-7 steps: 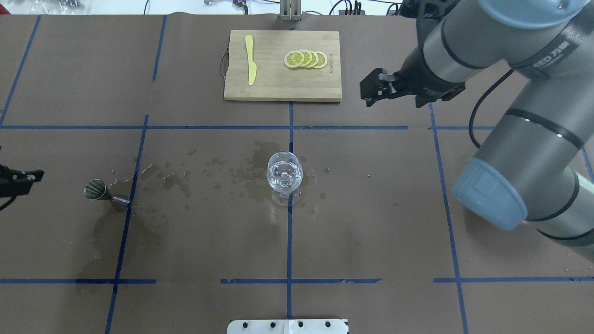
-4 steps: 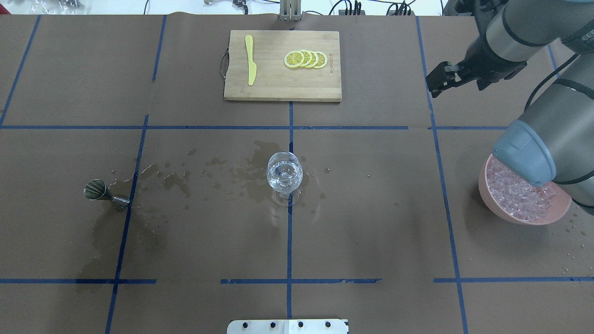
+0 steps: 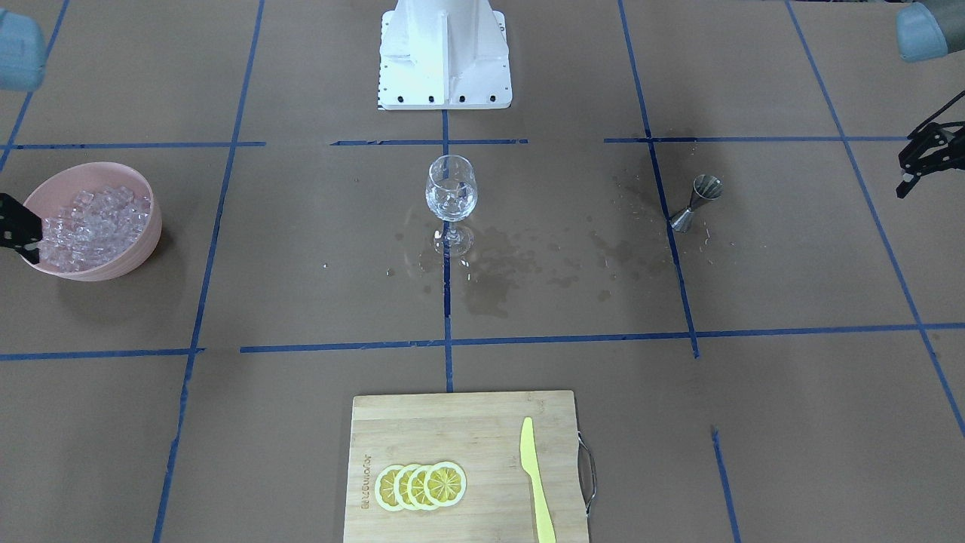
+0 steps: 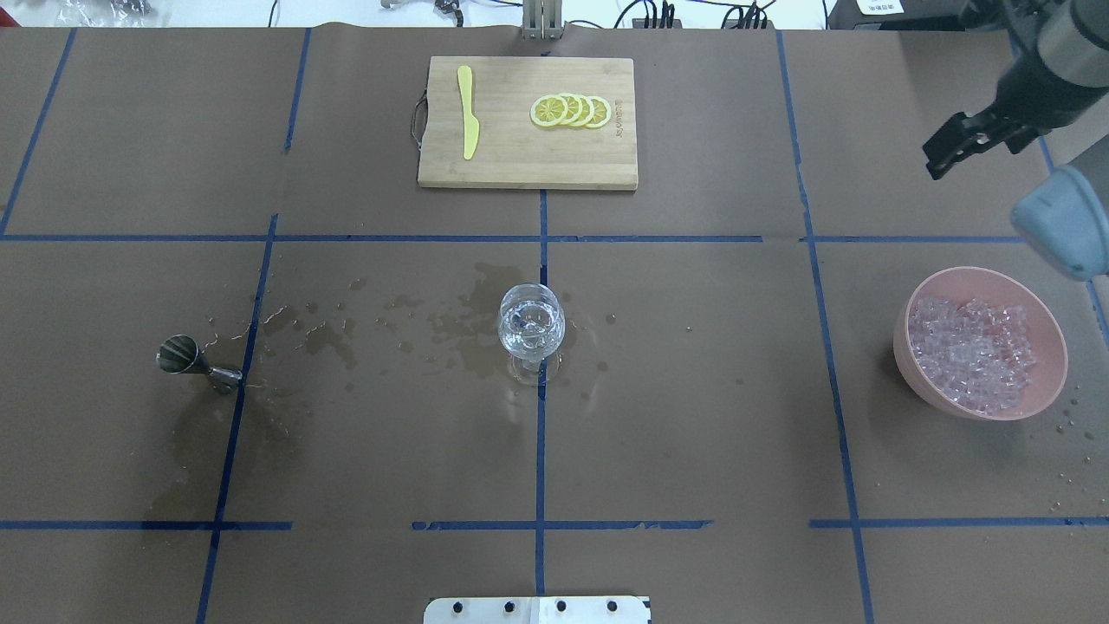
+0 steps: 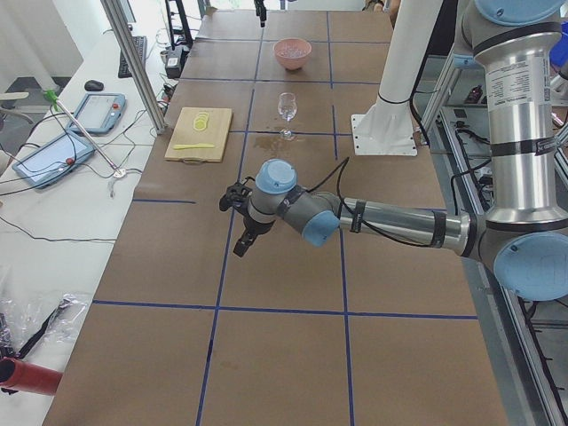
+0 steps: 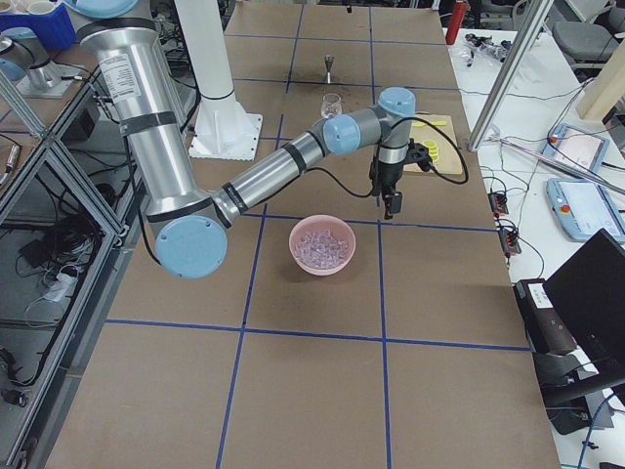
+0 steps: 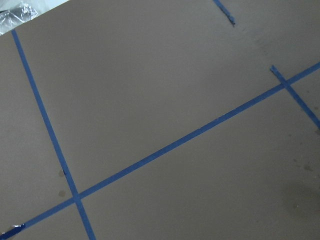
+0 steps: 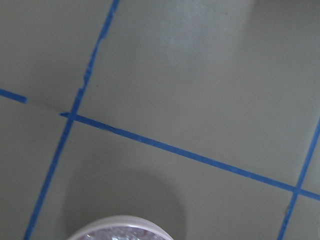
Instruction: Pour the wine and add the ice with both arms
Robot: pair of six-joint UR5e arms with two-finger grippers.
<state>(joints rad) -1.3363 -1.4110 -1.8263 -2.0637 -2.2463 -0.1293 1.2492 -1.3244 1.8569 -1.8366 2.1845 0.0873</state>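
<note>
A wine glass (image 4: 530, 322) stands upright at the table's middle, holding clear wine and some glassy ice, with wet patches around its foot. A pink bowl (image 4: 1044, 325) heaped with ice (image 4: 975, 351) sits at the right. My right gripper (image 4: 930, 161) hangs open and empty beyond the bowl, near the far right edge. My left gripper (image 3: 902, 177) is outside the overhead view. It hovers open and empty well to the left of the steel jigger (image 4: 195, 362). Both wrist views show only the taped table, plus the bowl's rim (image 8: 120, 227) with ice and some clear plastic past the table's edge.
A wooden cutting board (image 4: 606, 165) at the far middle carries a yellow knife (image 4: 468, 113) and lemon slices (image 4: 572, 111). The white pedestal base (image 3: 445, 53) stands at the robot's side. Spill marks (image 4: 329, 334) spread between jigger and glass.
My right arm has swung from beside the cutting board out to the far right, uncovering the ice bowl. My left gripper has slipped off the overhead view's left edge.
</note>
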